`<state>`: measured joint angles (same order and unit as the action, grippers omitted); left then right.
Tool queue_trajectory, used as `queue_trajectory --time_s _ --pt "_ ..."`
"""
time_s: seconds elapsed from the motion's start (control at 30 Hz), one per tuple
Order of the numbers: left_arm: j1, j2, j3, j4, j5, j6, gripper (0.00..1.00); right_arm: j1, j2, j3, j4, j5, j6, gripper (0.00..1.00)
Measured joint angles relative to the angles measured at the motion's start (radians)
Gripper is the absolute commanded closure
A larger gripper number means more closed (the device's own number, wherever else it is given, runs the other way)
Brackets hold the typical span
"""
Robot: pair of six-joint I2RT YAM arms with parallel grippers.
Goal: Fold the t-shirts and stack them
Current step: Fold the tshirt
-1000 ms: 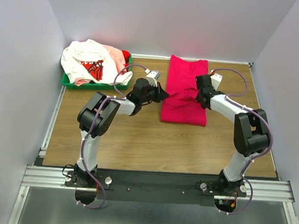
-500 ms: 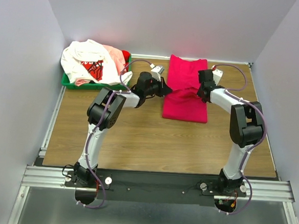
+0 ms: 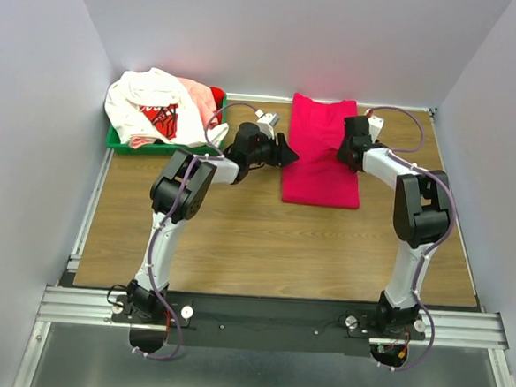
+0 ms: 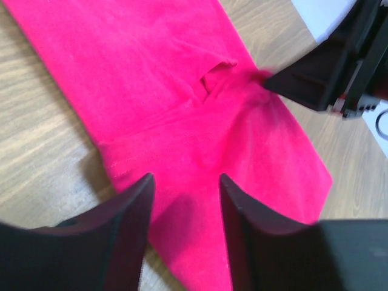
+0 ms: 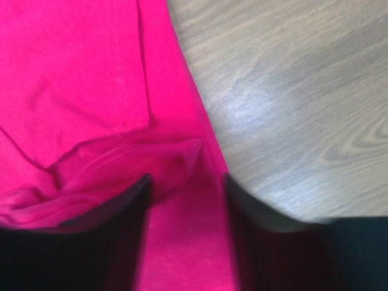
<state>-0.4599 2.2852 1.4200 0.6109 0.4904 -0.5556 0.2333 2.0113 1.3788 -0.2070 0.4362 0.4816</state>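
A plain magenta-red t-shirt (image 3: 322, 167) lies folded into a long strip at the back middle of the table. My left gripper (image 3: 289, 151) stands open at its left edge, and in the left wrist view the open gripper (image 4: 185, 179) has only flat cloth (image 4: 151, 79) beneath it. My right gripper (image 3: 343, 152) stands open at the shirt's right edge. In the right wrist view that gripper (image 5: 187, 179) straddles a small cloth fold (image 5: 73, 79) without holding it. A white t-shirt with a red graphic (image 3: 145, 97), a pale pink one (image 3: 197, 92) and a red one (image 3: 217, 96) are heaped together.
The heap of shirts rests in a green tray (image 3: 120, 141) at the back left corner. Bare wooden tabletop (image 3: 263, 247) spreads in front of the folded shirt. Grey walls close in the left, right and back sides. The right gripper's black body (image 4: 327, 73) shows in the left wrist view.
Both grippers carried the shirt's near part towards the back, then opened and let go. The shirt now lies flatter, but still creased across its middle.
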Motion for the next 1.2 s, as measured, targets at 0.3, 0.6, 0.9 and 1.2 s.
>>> queue_trajectory --time_s 0.3,0.6,0.9,1.2 --pt "0.0 -0.141 -0.149 -0.021 -0.013 0.01 0.38 0.0 -0.117 -0.018 0.004 -0.056 -0.031 0.16" --pt "-0.029 -0.34 -0.32 -0.039 -0.085 0.044 0.39 0.0 -0.373 -0.264 0.027 -0.175 -0.019 0.23" --pt "-0.088 -0.362 -0.444 -0.108 -0.124 0.06 0.39 0.0 -0.411 -0.482 0.018 -0.214 0.023 0.36" --pt "-0.132 -0.37 -0.469 -0.127 -0.151 0.059 0.4 0.0 -0.439 -0.56 0.019 -0.209 0.051 0.4"
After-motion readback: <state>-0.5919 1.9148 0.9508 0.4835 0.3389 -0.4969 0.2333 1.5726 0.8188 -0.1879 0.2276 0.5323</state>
